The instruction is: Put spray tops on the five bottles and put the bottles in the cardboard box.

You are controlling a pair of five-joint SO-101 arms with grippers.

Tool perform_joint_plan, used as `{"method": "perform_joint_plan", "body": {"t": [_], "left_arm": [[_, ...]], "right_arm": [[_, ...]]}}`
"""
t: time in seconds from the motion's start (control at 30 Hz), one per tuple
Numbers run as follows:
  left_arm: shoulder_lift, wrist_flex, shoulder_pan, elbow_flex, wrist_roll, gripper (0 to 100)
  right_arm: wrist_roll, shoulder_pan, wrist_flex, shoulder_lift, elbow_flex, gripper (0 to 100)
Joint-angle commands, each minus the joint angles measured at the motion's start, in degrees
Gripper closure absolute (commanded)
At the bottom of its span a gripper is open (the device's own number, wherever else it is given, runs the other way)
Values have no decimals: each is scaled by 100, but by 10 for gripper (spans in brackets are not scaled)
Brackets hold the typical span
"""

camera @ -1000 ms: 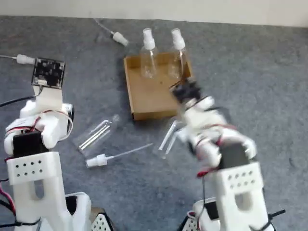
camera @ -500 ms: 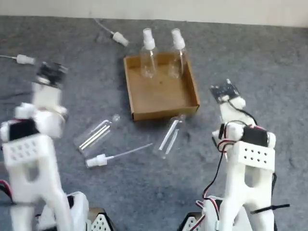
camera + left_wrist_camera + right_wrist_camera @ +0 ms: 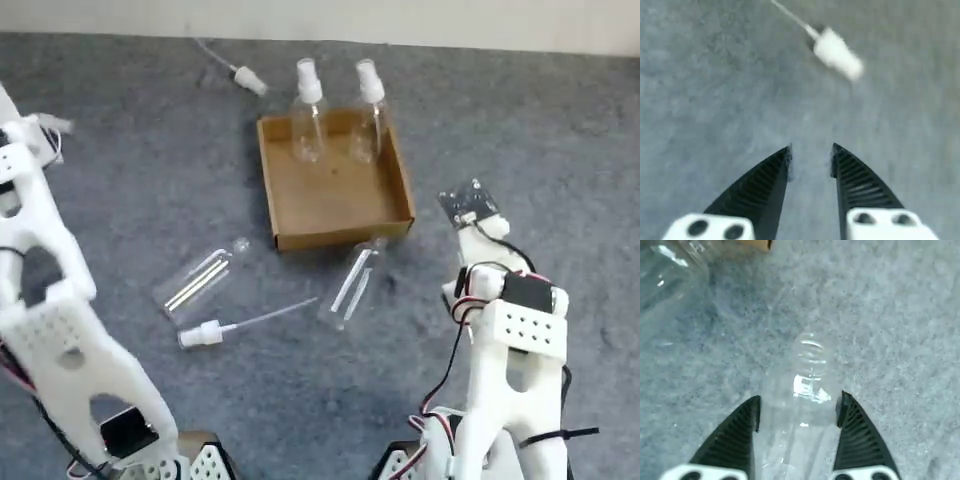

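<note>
Two capped bottles [image 3: 310, 125] [image 3: 367, 120] stand in the cardboard box [image 3: 335, 205]. Two uncapped clear bottles [image 3: 198, 280] [image 3: 349, 286] lie on the grey carpet in front of the box. In the right wrist view my right gripper [image 3: 800, 402] is shut on another uncapped clear bottle [image 3: 807, 375], whose neck points past the fingertips. My left gripper [image 3: 810, 156] stands open just above the carpet, a short way from a white spray top [image 3: 837, 52]. Between the lying bottles sits a spray top with a long tube [image 3: 204, 333]. Another spray top [image 3: 247, 80] lies behind the box.
The left arm [image 3: 30, 240] stretches along the table's far left edge. The right arm [image 3: 500, 300] stands to the right of the box, with bare carpet beyond it. The box's corner [image 3: 754, 244] and a lying bottle [image 3: 665, 270] appear ahead of my right gripper.
The right arm pulled back from the box's front edge to the right. The left arm swung out and extended toward the far-left spray top.
</note>
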Motion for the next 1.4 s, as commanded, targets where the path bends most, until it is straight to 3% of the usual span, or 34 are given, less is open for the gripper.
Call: {"method": "perform_joint_plan", "body": {"t": [0.0, 0.17, 0.27, 0.6, 0.9, 1.0, 1.17, 1.37], "left_arm": [[1824, -88, 66, -3178, 853, 890], [3565, -79, 136, -5473, 1415, 890], [4224, -132, 242, -6105, 1635, 890], [4251, -3130, 312, -4646, 1811, 896], [4286, -3578, 391, -3749, 545, 896], [4286, -3007, 356, -3732, 246, 896], [4207, -1284, 110, -3978, 158, 896], [4057, 1319, -198, -5262, 149, 896]], "right_arm": [[35, 66, -119, 4, -40, 995], [35, 66, -119, 4, -31, 995], [35, 66, -119, 4, -31, 995], [35, 66, -101, 4, -31, 995], [35, 75, -84, 4, -22, 995], [35, 75, -84, 4, -22, 995], [35, 75, -84, -4, -22, 995], [35, 75, -84, -4, -22, 995]]}}
